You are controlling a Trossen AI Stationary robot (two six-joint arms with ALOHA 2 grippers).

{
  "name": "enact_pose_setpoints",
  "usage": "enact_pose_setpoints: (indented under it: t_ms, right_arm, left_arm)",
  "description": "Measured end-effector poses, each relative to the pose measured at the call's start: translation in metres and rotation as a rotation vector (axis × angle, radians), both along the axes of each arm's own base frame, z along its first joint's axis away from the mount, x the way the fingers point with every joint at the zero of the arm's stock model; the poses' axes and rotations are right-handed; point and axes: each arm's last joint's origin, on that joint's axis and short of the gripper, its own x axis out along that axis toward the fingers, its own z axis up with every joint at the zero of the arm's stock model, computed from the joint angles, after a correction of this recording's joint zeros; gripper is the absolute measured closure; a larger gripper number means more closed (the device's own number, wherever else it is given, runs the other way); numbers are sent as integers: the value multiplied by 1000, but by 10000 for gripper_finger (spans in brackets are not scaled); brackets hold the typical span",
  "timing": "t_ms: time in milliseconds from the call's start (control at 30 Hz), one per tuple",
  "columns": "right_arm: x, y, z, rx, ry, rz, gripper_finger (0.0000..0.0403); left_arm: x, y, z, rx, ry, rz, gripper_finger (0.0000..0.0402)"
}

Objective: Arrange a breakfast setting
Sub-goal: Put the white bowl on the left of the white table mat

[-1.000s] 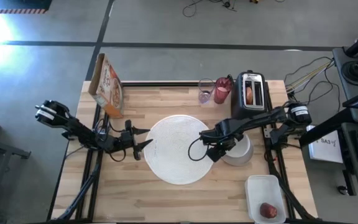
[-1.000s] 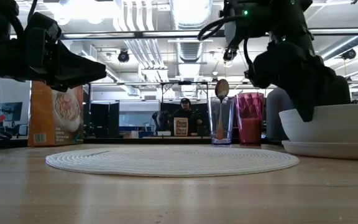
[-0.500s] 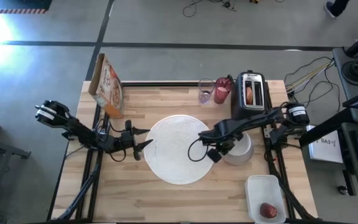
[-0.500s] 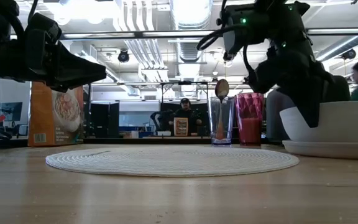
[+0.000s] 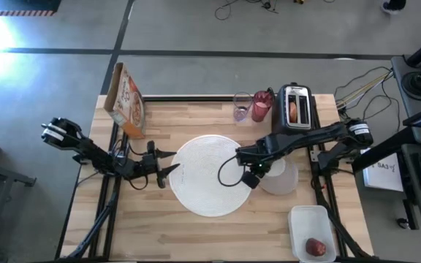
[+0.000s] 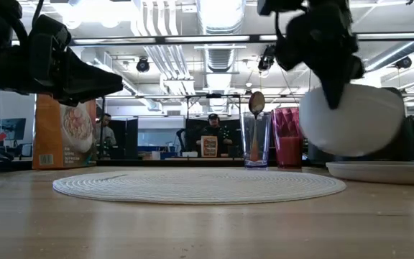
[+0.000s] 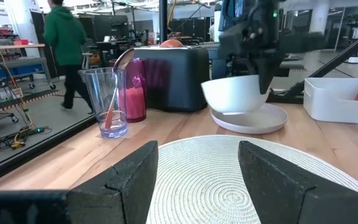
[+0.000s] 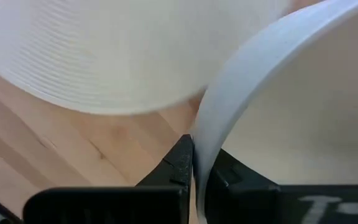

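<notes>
The small white bowl (image 6: 351, 119) hangs in the air above the small grey plate (image 6: 383, 171), with my right gripper (image 8: 197, 167) shut on it. They are to the right of the large round white placemat (image 5: 209, 175), which lies flat on the table. My left gripper (image 7: 197, 165) stands open and level at that placemat's left edge, touching nothing. At the far edge a pink tumbler (image 5: 262, 108) stands beside a clear glass (image 5: 241, 106) with the orange-handled spoon in it. The bagel half (image 5: 292, 109) sticks up from the toaster. The red apple (image 5: 314, 247) lies in a white tub. My right gripper pinches the bowl's rim (image 8: 199, 134) between its two fingers (image 8: 180, 163), one finger inside the bowl and one outside. The fingers come from above, pointing steeply down. The bowl hangs tilted below them, clear of the small grey plate.
A cereal box (image 5: 126, 98) stands at the far left of the table. The black toaster (image 5: 294, 109) stands at the far right. The white tub (image 5: 311, 232) sits at the near right corner. People show in the room beyond the table.
My right gripper has risen with the bowl and drifted a little toward the large placemat. The bowl, which sat on the small grey plate, now hangs clear of it and has tipped. The grey plate stays where it was.
</notes>
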Motion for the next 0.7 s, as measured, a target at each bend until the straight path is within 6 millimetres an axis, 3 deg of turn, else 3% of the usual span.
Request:
enact_pose_setpoints:
  t_ms: [100, 233, 400, 700]
  right_arm:
    - [14, 3, 8, -67, -71, 153, 394]
    - [34, 12, 16, -200, -176, 500, 394]
    - [54, 22, 12, -292, -230, 881, 394]
    - [72, 26, -21, -273, -107, 1097, 394]
  left_arm:
    - [0, 0, 1, -2, -6, 0, 193]
    - [0, 0, 2, -4, -15, 2, 193]
    - [0, 0, 4, -8, -39, 2, 193]
    - [1, 0, 6, 0, -43, 3, 193]
